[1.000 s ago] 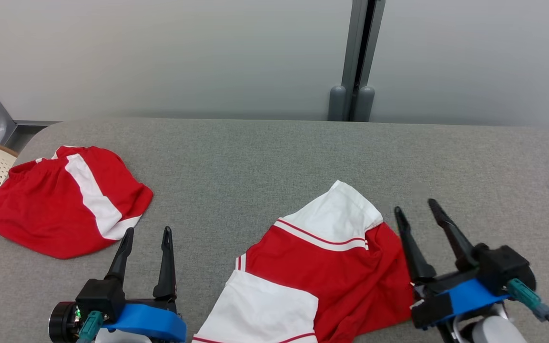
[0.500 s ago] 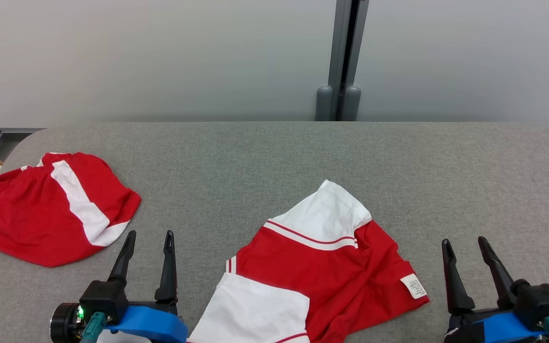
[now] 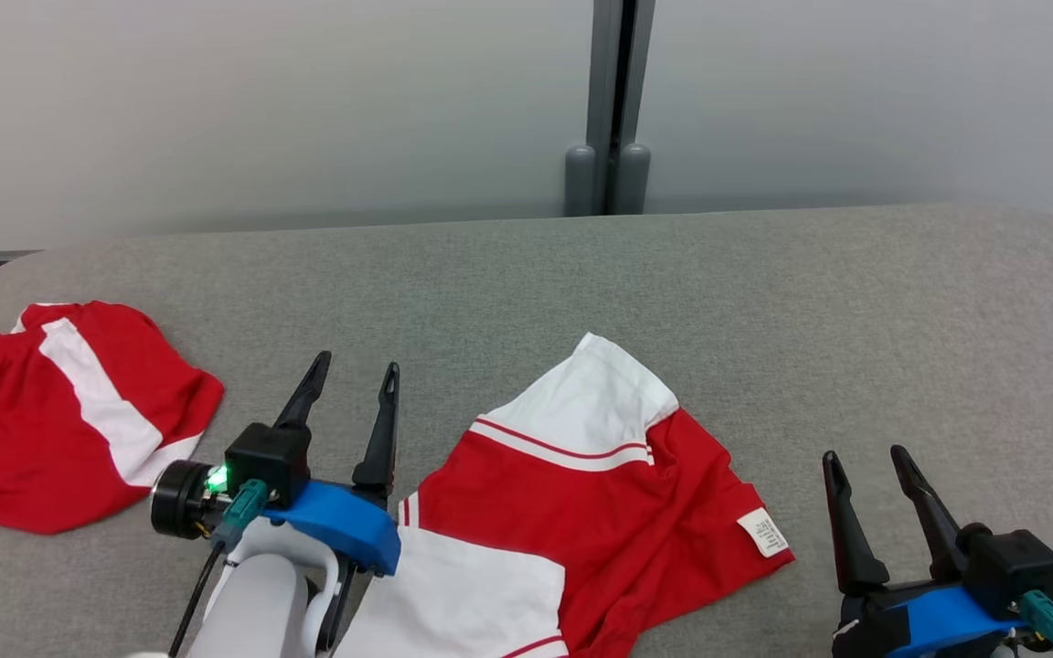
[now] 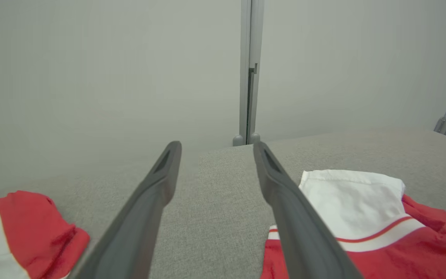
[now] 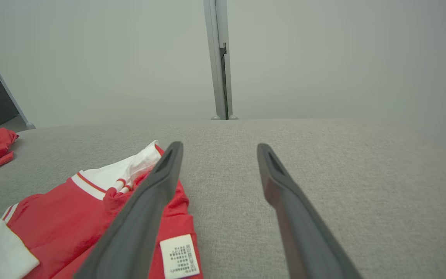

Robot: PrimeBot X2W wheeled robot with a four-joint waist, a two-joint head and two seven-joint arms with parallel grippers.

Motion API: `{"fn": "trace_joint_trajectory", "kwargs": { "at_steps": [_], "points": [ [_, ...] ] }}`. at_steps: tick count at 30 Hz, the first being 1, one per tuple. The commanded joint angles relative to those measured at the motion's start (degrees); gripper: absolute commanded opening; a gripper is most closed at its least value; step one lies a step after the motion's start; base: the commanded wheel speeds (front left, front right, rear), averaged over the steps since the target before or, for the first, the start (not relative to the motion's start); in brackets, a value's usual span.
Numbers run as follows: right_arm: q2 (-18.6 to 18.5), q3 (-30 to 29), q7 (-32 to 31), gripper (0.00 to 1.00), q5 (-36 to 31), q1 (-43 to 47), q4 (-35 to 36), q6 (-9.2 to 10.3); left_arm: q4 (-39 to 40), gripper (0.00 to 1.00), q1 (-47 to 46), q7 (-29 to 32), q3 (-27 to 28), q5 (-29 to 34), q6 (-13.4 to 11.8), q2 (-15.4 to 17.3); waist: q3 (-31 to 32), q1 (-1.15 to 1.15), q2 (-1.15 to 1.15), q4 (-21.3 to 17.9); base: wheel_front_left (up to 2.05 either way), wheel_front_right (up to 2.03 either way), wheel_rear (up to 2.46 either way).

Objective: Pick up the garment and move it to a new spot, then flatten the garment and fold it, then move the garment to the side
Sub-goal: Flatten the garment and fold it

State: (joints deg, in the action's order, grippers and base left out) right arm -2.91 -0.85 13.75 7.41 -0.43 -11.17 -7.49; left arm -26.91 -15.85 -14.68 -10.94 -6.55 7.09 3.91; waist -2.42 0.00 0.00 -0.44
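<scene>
The left gripper (image 3: 356, 364) stands open and empty, its two dark fingers spread with only grey cloth between them. It hovers just beside the left edge of the shirt (image 3: 600, 493), and in the head view its blue wrist overlaps the white panel at the shirt's near corner. I cannot tell whether it touches the fabric. The right gripper (image 3: 863, 453) is likewise open and holds nothing. It sits near the shirt's right corner, where a small white label (image 3: 762, 533) lies face up, and is clear of the cloth.

The red and white shirt lies rumpled on the grey table (image 3: 764, 302), close to the front edge and between the two grippers. A white part points toward the wall and the red body is creased and doubled over on itself. A second red and white garment (image 3: 60, 420) lies bunched well apart at the far left of the table.

With nothing gripped and the shirt neither flat nor folded, the step in hand looks like getting a hold on it, either to carry it to a new spot or to spread it out. I cannot tell which.

The next move probably calls for only the left gripper to come down onto the shirt's left edge, while the right stays open and clear of the label corner. The left should then close on the cloth without bunching the layers beneath.
</scene>
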Motion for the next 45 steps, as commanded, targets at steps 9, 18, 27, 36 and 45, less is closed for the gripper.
{"fn": "trace_joint_trajectory", "kwargs": {
  "at_steps": [9, 18, 27, 36, 45],
  "points": [
    [0.01, 0.20, 0.52, 1.00, 0.53, -1.90, -0.85, 0.00, -13.97, 1.00, -7.45, 4.00, -8.19, -4.66, 0.35, 1.61, -2.38, 0.00, 0.00, -2.56, 0.00, 0.00, 0.00],
    [0.01, -0.01, 1.02, 1.00, 0.76, -2.66, -1.63, 0.00, -23.73, 1.00, -8.58, 5.81, -15.36, -9.24, 0.36, 3.12, -3.23, 0.00, 0.00, -3.02, 0.00, 0.00, 0.00],
    [0.02, 0.08, 1.08, 1.00, 1.20, -3.26, -2.31, 0.00, -30.37, 1.00, -9.27, 5.34, -22.50, -12.75, 0.37, 1.85, -3.70, 0.00, 0.00, -2.97, 0.00, 0.00, 0.00],
    [0.02, 0.92, 1.38, 1.00, 1.75, -3.26, -2.23, 0.00, -32.38, 0.00, -11.38, 1.87, -28.81, -15.32, 0.37, 1.37, -3.79, 0.00, 0.00, -3.23, 0.00, 0.00, 0.00],
    [0.02, 1.19, 1.50, 1.00, 2.39, -3.03, -1.91, -0.01, -30.74, 0.00, -17.79, -0.45, -26.97, -17.96, 0.27, 4.24, -4.17, 0.00, 0.00, -2.90, 0.00, 0.00, 0.00]
  ]
}}
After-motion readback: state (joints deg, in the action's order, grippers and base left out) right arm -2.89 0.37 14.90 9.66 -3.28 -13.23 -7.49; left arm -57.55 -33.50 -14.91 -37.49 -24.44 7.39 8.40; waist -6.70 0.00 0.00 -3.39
